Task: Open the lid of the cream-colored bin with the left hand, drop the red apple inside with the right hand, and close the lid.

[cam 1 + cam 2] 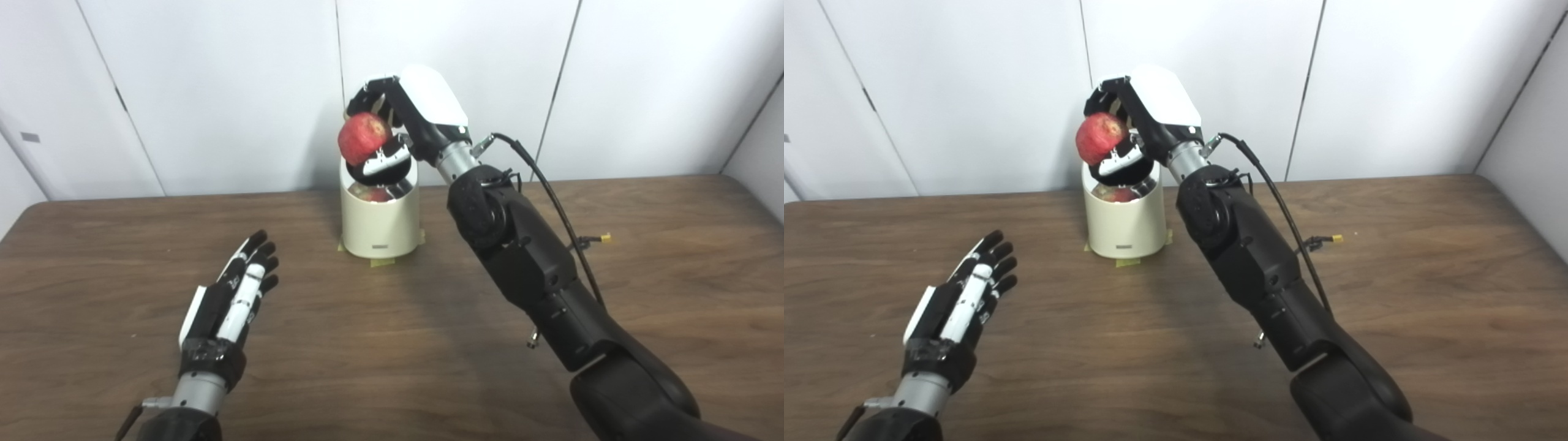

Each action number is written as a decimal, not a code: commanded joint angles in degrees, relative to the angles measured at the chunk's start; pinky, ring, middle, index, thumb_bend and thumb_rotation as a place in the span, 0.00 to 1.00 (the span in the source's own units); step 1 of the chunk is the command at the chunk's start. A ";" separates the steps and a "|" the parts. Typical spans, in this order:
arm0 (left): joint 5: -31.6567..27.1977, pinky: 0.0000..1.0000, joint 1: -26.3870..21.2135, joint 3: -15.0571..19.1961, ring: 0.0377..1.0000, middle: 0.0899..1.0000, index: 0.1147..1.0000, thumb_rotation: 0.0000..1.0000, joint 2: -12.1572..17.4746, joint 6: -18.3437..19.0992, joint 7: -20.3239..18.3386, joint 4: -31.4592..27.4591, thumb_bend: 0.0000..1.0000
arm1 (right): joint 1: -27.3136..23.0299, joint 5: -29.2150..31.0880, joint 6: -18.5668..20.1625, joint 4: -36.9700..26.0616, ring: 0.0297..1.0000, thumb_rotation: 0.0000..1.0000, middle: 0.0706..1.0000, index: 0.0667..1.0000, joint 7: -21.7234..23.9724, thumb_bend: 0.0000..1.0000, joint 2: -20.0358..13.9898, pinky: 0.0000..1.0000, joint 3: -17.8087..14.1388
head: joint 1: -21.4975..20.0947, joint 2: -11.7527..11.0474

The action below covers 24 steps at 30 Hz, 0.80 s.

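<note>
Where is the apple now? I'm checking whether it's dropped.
Not yet: the apple sits in the right hand, just above the open bin at the table's far middle.

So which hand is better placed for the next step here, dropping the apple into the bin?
The right hand: it already holds the red apple directly above the open cream-colored bin. The left hand hangs open over the table, well short of the bin.

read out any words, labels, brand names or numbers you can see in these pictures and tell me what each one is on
No text can be read in either view.
Cream-colored bin: a small grey label low on its front, too small and blurred to read.
Left hand: faint marks on the dark fingers, illegible.
Right hand, red apple, table and wall panels: no lettering visible.
</note>
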 commanded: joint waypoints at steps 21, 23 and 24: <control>1.43 0.95 -0.06 1.47 0.93 0.93 0.95 0.63 -1.61 -0.72 -1.44 -2.30 0.33 | -4.11 -6.20 3.01 0.58 0.43 0.00 0.51 0.47 -0.68 0.50 -1.68 0.35 4.14 | 0.38 0.40; 1.47 0.95 -0.05 1.53 0.93 0.93 0.95 0.63 -1.62 -0.75 -1.57 -2.24 0.33 | -4.00 -6.98 3.89 0.16 0.45 0.00 0.52 0.46 -0.13 0.50 -1.93 0.35 4.42 | 0.38 0.40; 1.52 0.95 -0.05 1.56 0.92 0.93 0.94 0.63 -1.68 -0.76 -1.58 -2.22 0.33 | -3.88 -7.43 4.55 -0.22 0.44 0.00 0.51 0.45 0.41 0.51 -2.13 0.39 4.57 | -0.05 0.61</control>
